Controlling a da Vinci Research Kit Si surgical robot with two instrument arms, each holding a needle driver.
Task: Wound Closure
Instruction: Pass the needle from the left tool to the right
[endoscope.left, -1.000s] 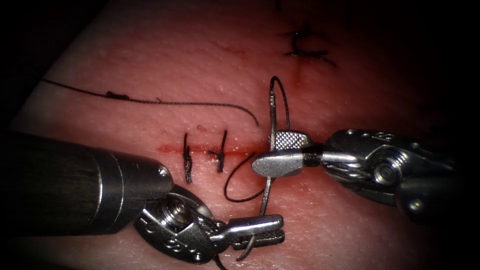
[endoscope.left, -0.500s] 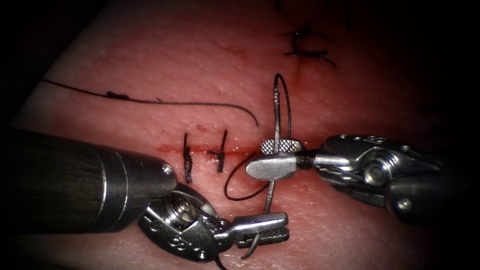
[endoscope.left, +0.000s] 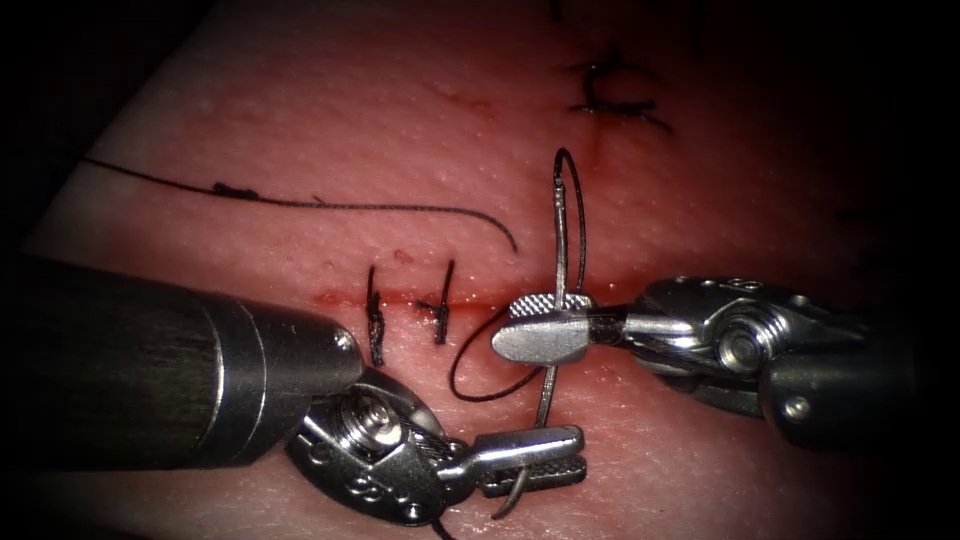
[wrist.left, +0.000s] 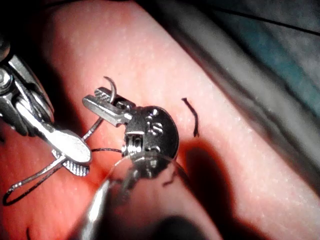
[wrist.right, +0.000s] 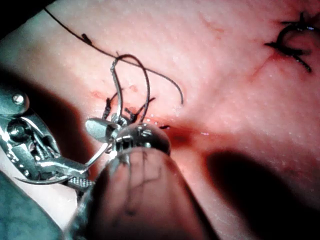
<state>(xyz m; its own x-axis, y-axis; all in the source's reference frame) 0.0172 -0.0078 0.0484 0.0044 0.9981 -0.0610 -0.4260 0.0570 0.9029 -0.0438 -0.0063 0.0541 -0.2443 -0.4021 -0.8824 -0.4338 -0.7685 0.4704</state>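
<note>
The left hand (endoscope.left: 530, 465) is pinching the needle (endoscope.left: 548, 385) near its pointed end, while the right hand (endoscope.left: 535, 325) has its jaws slightly open on either side of the same needle around mid-curve. The needle hangs clear of the tissue (endoscope.left: 350, 130), over the cut (endoscope.left: 400, 297), just right of two stitches (endoscope.left: 375, 325), its thread (endoscope.left: 475, 365) looping alongside.

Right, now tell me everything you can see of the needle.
The needle is a thin, curved, silvery metal wire, standing nearly upright in the endoscope view and crossing the cut. Its thread end rises on the far side of the cut, where dark thread loops off it. The right end effector is slightly open around it about mid-curve. Nearer the point, the left end effector is shut on it; the hooked tip pokes out below those jaws. It looks clear of the tissue, though the jaws hide part of it.
</note>
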